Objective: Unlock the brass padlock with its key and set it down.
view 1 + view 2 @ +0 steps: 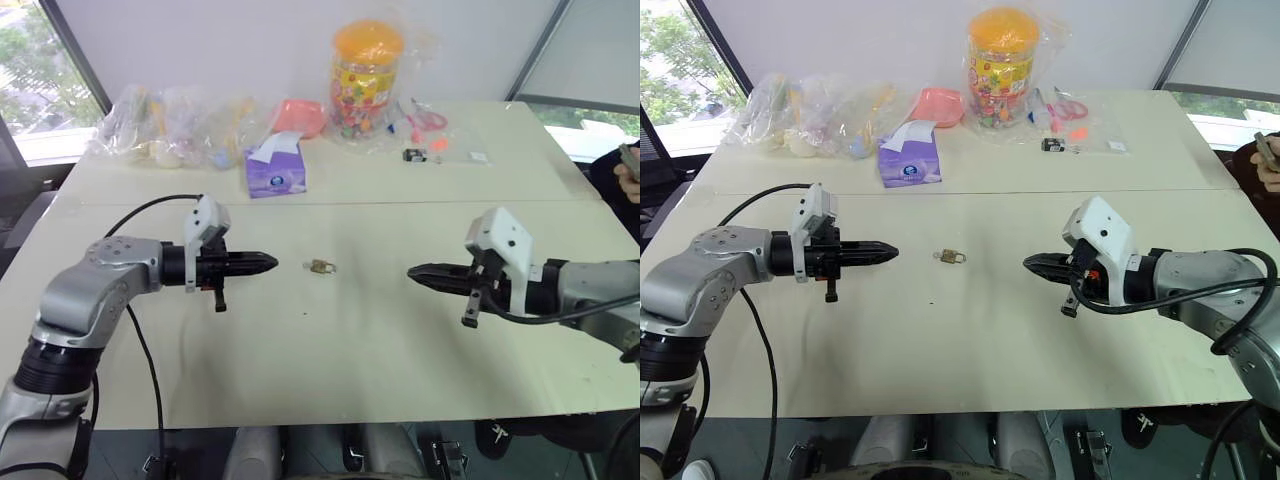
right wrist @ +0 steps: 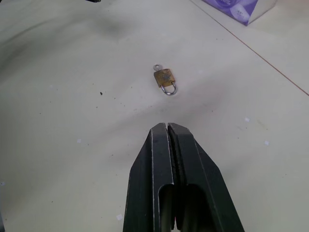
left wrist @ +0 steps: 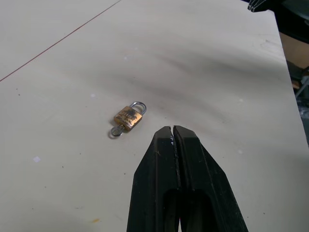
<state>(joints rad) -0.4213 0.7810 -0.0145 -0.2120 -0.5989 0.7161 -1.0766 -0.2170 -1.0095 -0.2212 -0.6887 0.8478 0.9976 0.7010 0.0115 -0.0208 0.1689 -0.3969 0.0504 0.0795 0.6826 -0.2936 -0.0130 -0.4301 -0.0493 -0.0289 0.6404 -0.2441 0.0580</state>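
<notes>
Brass padlock (image 3: 129, 117) lies flat on the table (image 1: 330, 360), mid-table between both grippers, touching neither. Key (image 3: 116, 131) sits in the bottom of the lock body, its round head sticking out; shackle looks seated, so the lock is probably not yet undone. Left gripper (image 1: 268, 263) hovers at 9 o'clock of the lock, fingers pressed together, empty. Right gripper (image 1: 416, 271) at 3 o'clock, likewise closed tight, empty.

To do the step well: both need to spread before descending; one pinches the brass body across its flat faces to pin it, the other takes the key head only and twists. Lock is tiny, likely to skid or flip if nudged, so come straight down.

Farther out, 12 o'clock: purple tissue box (image 1: 276, 170), writing on it too small to read. Orange-lidded jar (image 1: 366, 80), printed label unreadable.
</notes>
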